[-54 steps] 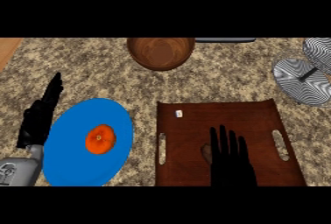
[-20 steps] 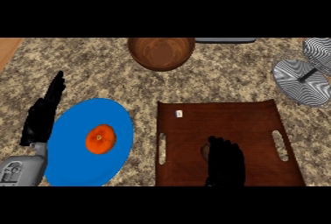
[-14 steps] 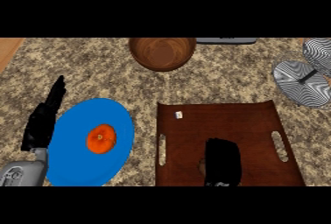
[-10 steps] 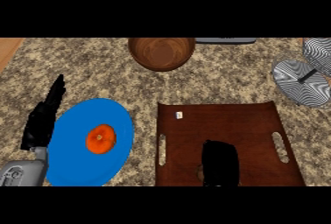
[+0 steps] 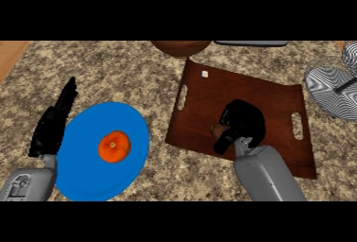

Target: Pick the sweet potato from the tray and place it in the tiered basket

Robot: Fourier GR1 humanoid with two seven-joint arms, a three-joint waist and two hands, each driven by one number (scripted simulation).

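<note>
- While my right hand (image 5: 241, 124) curls over the sweet potato (image 5: 219, 128) on the tray (image 5: 209, 92), I judge the grasp underway.
- Next: lift toward the tiered basket (image 5: 335, 87).
- Left hand (image 5: 52, 125) rests open.

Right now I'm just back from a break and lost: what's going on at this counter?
The robot's right hand is curled over a brownish sweet potato on the dark brown wooden tray. The black-and-white striped tiered basket waits at the right. The left hand rests open beside a blue plate holding an orange fruit.
</note>
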